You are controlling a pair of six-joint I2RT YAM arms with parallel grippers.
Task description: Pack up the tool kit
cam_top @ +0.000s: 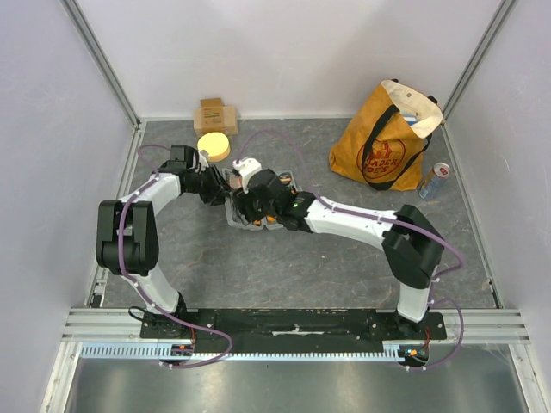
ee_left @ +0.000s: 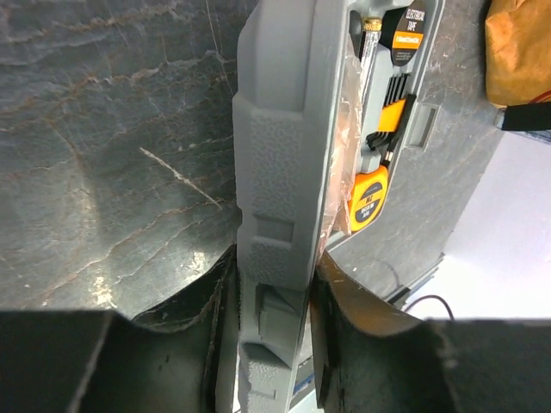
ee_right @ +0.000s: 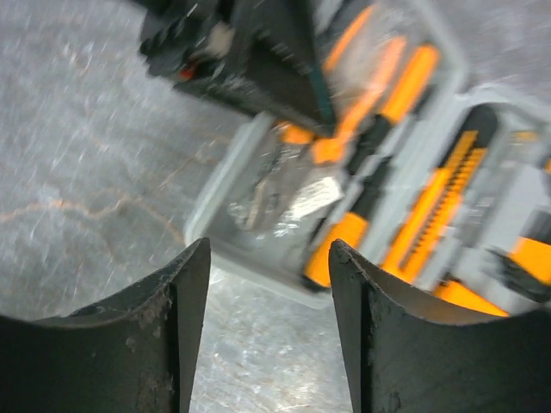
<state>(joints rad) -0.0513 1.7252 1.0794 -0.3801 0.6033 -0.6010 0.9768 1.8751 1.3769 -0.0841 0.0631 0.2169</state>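
Note:
The grey tool kit case (cam_top: 258,217) lies open at mid table, with orange-and-black tools (ee_right: 405,95) in its moulded slots. My left gripper (ee_left: 271,284) is shut on the edge of the case's grey lid (ee_left: 275,172) and holds it up on edge. Past the lid are a yellow tape measure (ee_left: 366,198) and hex keys (ee_left: 392,112). My right gripper (ee_right: 269,258) is open and empty, hovering just above the near corner of the case tray (ee_right: 258,249). In the top view both grippers meet over the case, the left (cam_top: 225,194) and the right (cam_top: 248,205).
An orange-brown tote bag (cam_top: 383,138) stands at the back right with a drink can (cam_top: 433,181) beside it. A tan cardboard box (cam_top: 215,114) and a yellow round disc (cam_top: 213,146) sit at the back, close behind the left arm.

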